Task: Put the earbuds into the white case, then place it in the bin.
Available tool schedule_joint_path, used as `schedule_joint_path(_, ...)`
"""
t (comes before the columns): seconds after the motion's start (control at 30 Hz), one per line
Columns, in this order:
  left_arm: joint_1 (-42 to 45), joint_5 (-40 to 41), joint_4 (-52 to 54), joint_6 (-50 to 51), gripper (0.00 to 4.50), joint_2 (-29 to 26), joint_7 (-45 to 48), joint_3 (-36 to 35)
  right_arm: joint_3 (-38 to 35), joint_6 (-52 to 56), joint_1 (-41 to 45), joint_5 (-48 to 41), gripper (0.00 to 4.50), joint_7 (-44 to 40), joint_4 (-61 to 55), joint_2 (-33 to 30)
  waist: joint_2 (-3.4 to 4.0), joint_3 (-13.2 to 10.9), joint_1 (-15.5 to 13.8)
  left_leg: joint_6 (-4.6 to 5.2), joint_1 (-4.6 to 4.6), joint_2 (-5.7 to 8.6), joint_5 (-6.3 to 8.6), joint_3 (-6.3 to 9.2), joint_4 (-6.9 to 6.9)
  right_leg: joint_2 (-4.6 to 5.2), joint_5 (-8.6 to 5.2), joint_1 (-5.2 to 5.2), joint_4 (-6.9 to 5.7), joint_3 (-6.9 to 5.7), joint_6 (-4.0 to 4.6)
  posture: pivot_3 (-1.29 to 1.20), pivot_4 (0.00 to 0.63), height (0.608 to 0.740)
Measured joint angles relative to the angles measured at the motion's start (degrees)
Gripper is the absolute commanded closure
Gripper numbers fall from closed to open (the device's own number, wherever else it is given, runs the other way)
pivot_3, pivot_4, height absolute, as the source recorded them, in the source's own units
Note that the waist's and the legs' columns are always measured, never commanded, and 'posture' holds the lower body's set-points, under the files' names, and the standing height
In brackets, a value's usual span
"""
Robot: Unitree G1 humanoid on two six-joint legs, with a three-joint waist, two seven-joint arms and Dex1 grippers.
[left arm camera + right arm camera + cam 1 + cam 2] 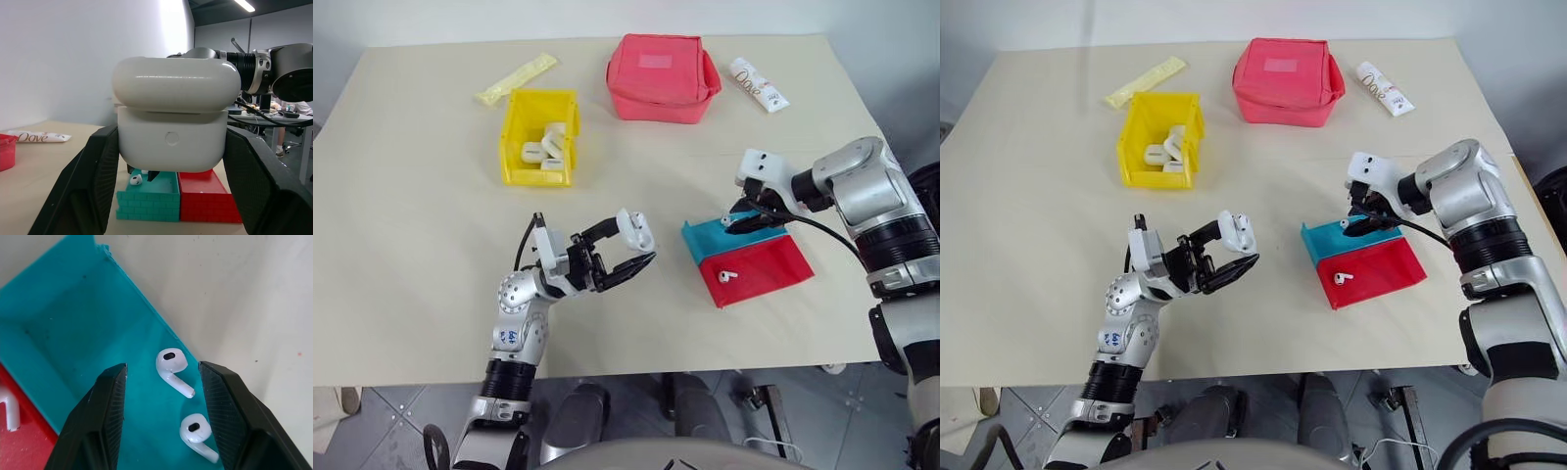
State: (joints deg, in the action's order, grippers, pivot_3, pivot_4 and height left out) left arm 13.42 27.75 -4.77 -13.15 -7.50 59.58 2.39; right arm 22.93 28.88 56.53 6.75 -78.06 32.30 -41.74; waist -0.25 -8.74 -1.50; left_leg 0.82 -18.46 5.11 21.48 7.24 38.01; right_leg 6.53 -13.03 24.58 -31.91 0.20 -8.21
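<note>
While my left gripper (625, 251) pinches the case (635, 228) above the worktop (421, 245), my right gripper (161, 382) hangs spread around an earbud (172, 363) in the teal tray (73, 333). A "Dove" tube (759, 84) lies beyond; the bin (517, 137) stands far-left.

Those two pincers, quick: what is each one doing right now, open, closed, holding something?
Left pincer: closed on the white case, held above the table.
Right pincer: open, empty, fingers either side of an earbud in the teal tray.
</note>
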Motion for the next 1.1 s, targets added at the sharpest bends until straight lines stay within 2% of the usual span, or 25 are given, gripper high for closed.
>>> schedule_joint_path(0.63,-1.32,0.00,1.99,0.00,1.72,-0.59,-1.23,0.01,-0.01,-1.28,1.24,1.86,2.11,0.80,4.22,2.61,0.03,0.02,0.06,0.00,0.01,0.01,0.00,0.00,0.00,0.00,0.00,-0.01,-0.01,0.01,0.00,0.00,0.150,0.740)
schedule_joint_path(0.73,-1.37,0.00,2.08,0.00,1.72,-0.71,-1.27,0.01,-0.03,-1.30,1.25,2.01,2.66,0.80,4.23,2.75,0.03,0.02,0.07,0.00,0.01,0.01,0.00,0.00,0.00,0.00,0.00,-0.01,-0.01,0.01,0.00,0.00,0.150,0.740)
schedule_joint_path(0.87,-1.37,0.00,2.08,0.00,1.72,-0.88,-1.30,0.01,-0.20,-1.42,1.32,2.25,3.97,0.85,4.23,3.10,0.04,0.03,0.04,0.00,0.02,0.01,0.00,0.00,0.00,0.00,0.00,-0.02,-0.01,0.00,0.00,0.00,0.150,0.740)
schedule_joint_path(1.1,-1.07,0.00,1.77,0.00,1.72,-1.43,-1.25,0.00,-0.74,-1.31,1.27,2.12,4.03,1.19,4.07,3.22,0.05,0.04,0.07,0.00,0.01,0.01,0.00,0.00,0.00,0.00,0.00,-0.01,-0.02,0.00,0.00,0.00,0.150,0.740)
